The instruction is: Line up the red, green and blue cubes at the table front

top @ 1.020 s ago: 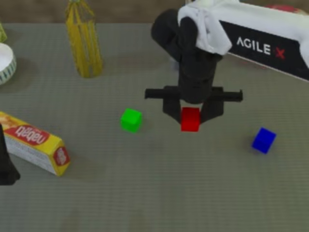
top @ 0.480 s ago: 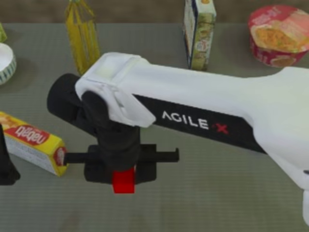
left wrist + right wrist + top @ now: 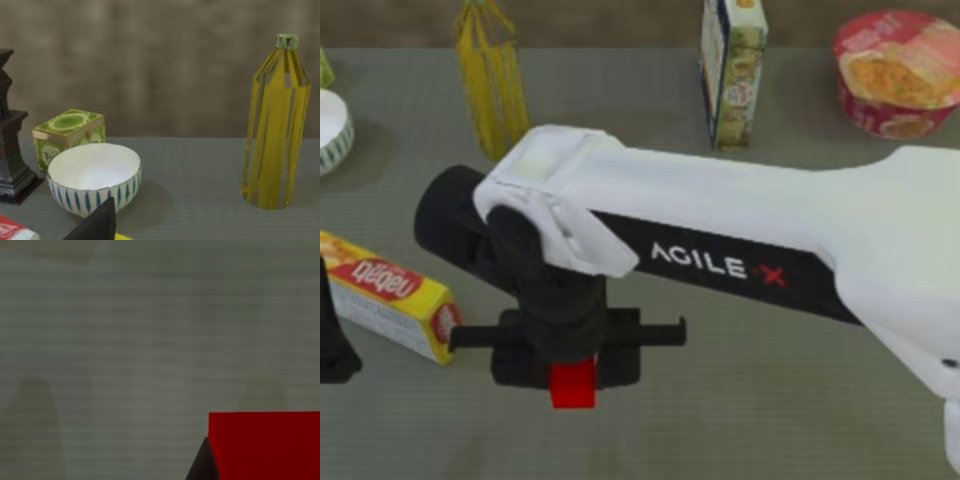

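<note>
Pinching bright red cube (image 3: 572, 383), right end effector (image 3: 569, 362), plain flat faces, front-left table (image 3: 740, 420)

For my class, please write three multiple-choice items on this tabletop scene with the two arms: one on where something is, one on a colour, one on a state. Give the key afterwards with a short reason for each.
1. Where is the right hand in the top view?
A. at the front left of the table, beside the yellow box
B. at the back right, over the noodle cup
C. out of view

2. What colour is the cube in the right hand?
A. green
B. blue
C. red

3. What is the left arm doing?
A. pushing the bowl
B. parked at the left edge of the table, touching nothing
C. lifting the yellow bottle

Key:
1. A, since the black hand sits low and left in the top view, next to the box.
2. C, since a red block shows between the fingers in both the top and right wrist views.
3. B, since only a dark part of it shows at the left edge, and its wrist view shows the bowl and bottle standing free.
</note>
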Available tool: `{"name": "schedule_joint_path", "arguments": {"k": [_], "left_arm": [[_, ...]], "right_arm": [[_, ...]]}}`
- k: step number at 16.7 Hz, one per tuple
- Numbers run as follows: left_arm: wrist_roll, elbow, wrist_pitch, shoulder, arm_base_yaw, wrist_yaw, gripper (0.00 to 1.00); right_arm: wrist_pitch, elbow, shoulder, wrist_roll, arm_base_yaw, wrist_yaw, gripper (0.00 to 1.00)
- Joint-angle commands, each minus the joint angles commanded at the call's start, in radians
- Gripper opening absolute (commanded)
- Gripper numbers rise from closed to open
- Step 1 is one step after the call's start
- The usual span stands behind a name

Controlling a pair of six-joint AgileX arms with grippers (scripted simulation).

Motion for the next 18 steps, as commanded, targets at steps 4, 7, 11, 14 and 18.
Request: {"name": "schedule_joint_path", "arguments": {"k": [4, 7, 11, 14, 18], "left_arm": [[0.000, 0.000, 0.000, 0.000, 0.000, 0.000, 1.00], [0.000, 0.000, 0.000, 0.000, 0.000, 0.000, 1.00], [0.000, 0.000, 0.000, 0.000, 0.000, 0.000, 1.00], [0.000, 0.000, 0.000, 0.000, 0.000, 0.000, 1.00], [0.000, 0.000, 0.000, 0.000, 0.000, 0.000, 1.00]], "right_arm": [[0.151, -0.105, 0.035, 0.001, 0.001, 0.001, 0.00], [0.195, -0.142, 0.048, 0.001, 0.003, 0.002, 0.00], [0.195, -0.142, 0.048, 0.001, 0.003, 0.002, 0.08], [0.195, -0.142, 0.048, 0.001, 0.003, 0.002, 0.30], [0.195, -0.142, 0.048, 0.001, 0.003, 0.002, 0.60]]}}
